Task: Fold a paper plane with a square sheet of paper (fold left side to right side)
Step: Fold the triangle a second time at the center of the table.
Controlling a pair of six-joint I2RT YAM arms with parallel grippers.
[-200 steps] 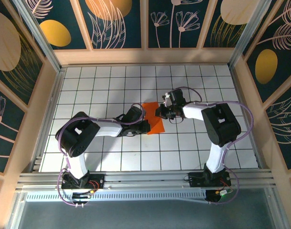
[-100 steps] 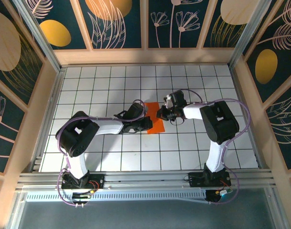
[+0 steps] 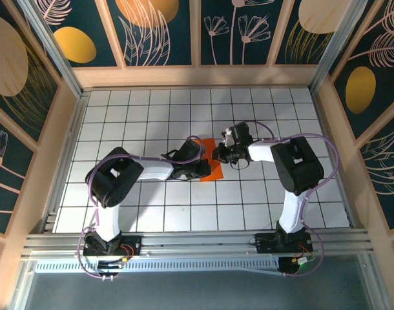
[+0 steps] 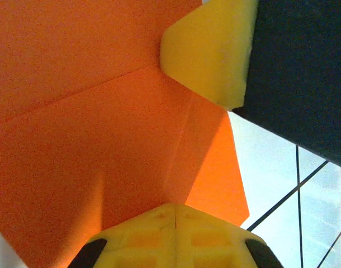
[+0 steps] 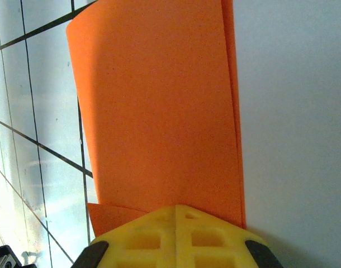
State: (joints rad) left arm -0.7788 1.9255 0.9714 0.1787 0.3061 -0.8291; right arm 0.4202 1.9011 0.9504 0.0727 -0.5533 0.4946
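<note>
The square sheet of paper [image 3: 214, 170] is bright orange and lies folded and creased at mid-table, between the two grippers. My left gripper [image 3: 204, 167] rests on its near left part, shut, its yellow fingertips [image 4: 175, 215] pressed down on the creased sheet of paper [image 4: 92, 139]. My right gripper [image 3: 218, 155] comes in from the right, also shut, with its tip [image 5: 176, 212] on a folded flap of the paper [image 5: 159, 111]. One right yellow finger [image 4: 209, 50] shows in the left wrist view, lying on the paper's right edge. The paper plane is out of view.
The white gridded table [image 3: 152, 116] is fenced by wooden walls [image 3: 197, 76] at the back and on both sides. Both forearms lie low over the middle tiles. Cables loop over each arm.
My left arm has swung its elbow rightward and its gripper has slid further onto the paper. The right gripper has barely moved, staying at the paper's right edge.
</note>
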